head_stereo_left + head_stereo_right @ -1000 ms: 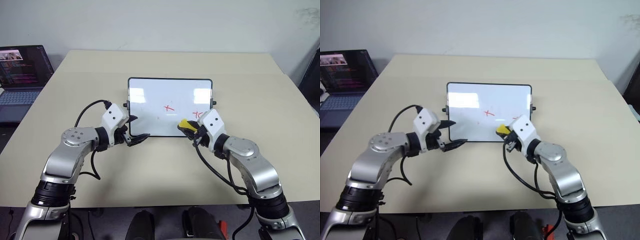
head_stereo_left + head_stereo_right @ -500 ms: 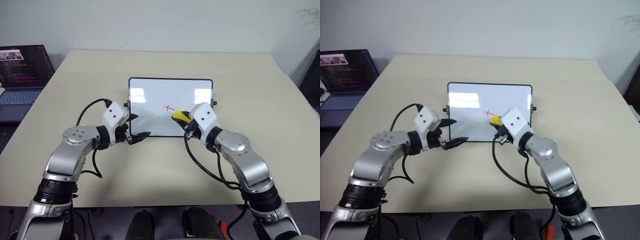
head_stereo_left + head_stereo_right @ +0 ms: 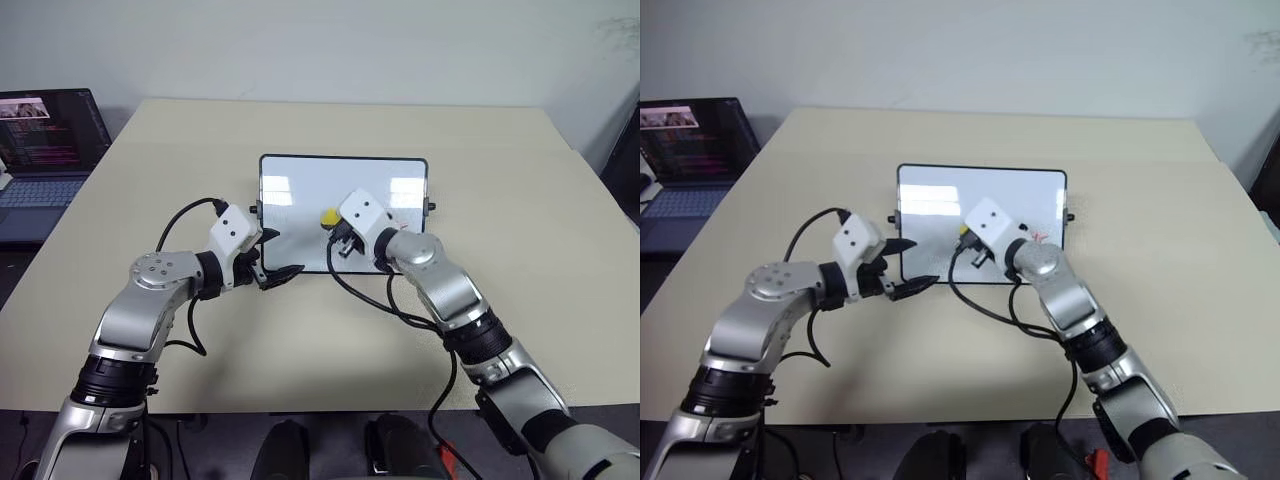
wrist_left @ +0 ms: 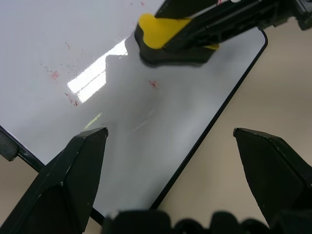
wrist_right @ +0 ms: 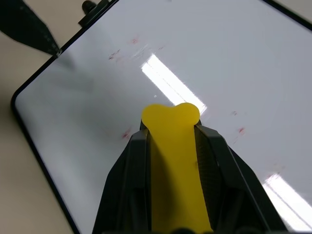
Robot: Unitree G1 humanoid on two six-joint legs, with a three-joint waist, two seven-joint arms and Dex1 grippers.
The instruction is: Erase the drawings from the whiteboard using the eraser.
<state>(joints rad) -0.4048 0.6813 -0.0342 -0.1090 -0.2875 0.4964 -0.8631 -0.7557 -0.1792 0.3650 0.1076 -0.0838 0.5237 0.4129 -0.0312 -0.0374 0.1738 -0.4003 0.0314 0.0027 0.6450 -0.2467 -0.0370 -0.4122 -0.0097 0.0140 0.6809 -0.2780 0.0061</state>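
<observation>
Beige table (image 3: 330,340): matte top across the lower and middle frame; I judge it gives the board fair friction.
Left gripper (image 3: 272,255): black fingers spread, nothing between them, at the whiteboard's lower-left corner in the head view; one tip looks to sit at the frame, contact I cannot confirm.
Eraser (image 5: 174,161): yellow block, dark base; light, probably stiff on top with a softer wiping face. My right gripper (image 3: 335,232) pinches it along both long sides, its rounded end poking out past the fingertips over mid-board.
Whiteboard (image 3: 300,190): glossy, thin black frame, centre of frame; light and slippery, likely to slide under a wipe, so I would brace it at the frame, not the face.
Drawings (image 3: 1041,237): a red mark near the right edge; elsewhere faint red specks (image 4: 153,84).
Laptop (image 3: 45,150): upper left, well apart.
</observation>
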